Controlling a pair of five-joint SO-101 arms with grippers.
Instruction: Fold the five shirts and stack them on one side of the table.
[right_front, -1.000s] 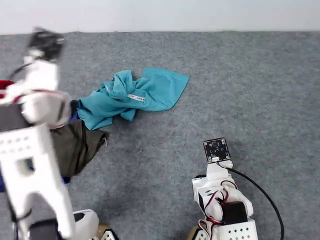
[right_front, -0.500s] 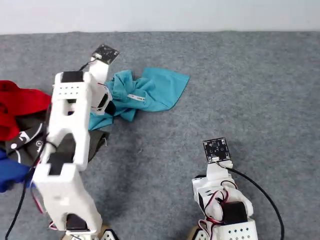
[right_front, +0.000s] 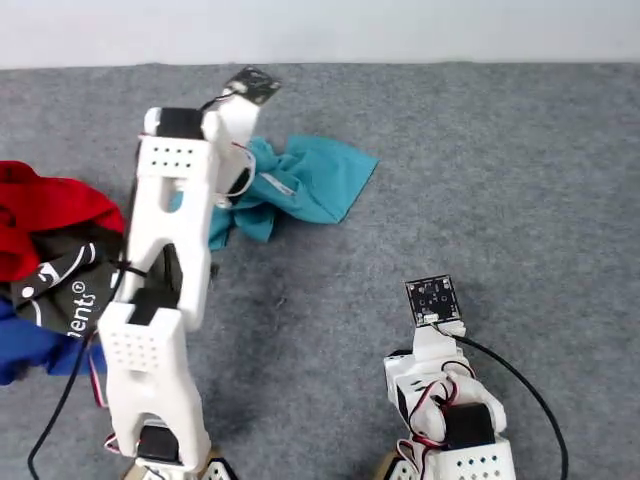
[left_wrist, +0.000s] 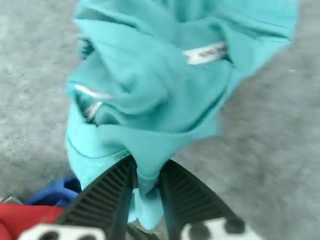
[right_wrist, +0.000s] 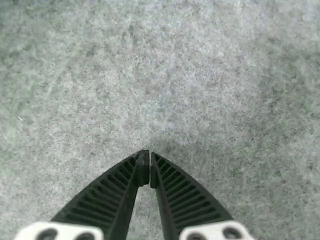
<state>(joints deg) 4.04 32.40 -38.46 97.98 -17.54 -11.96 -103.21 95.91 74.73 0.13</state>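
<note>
A crumpled teal shirt (right_front: 312, 180) lies on the grey carpet at the back, left of centre. My left arm (right_front: 175, 230) stretches from the front edge up to the shirt's left part. In the left wrist view my left gripper (left_wrist: 147, 167) is shut on a fold of the teal shirt (left_wrist: 160, 85). A heap of shirts lies at the far left: a red shirt (right_front: 50, 210), a dark shirt with white print (right_front: 70, 290) and a blue shirt (right_front: 30, 345). My right arm (right_front: 440, 400) sits folded at the front right, its gripper (right_wrist: 149, 155) shut on nothing just above bare carpet.
Grey carpet (right_front: 500, 180) covers the table, and its right half is bare. A white wall strip (right_front: 400, 30) runs along the back edge. The red shirt (left_wrist: 20, 220) and the blue shirt (left_wrist: 55, 192) lie close beside my left gripper.
My left arm has swung from the far left over to the teal shirt, uncovering the heap. The shirt's left part has bunched up. The right arm has stayed still.
</note>
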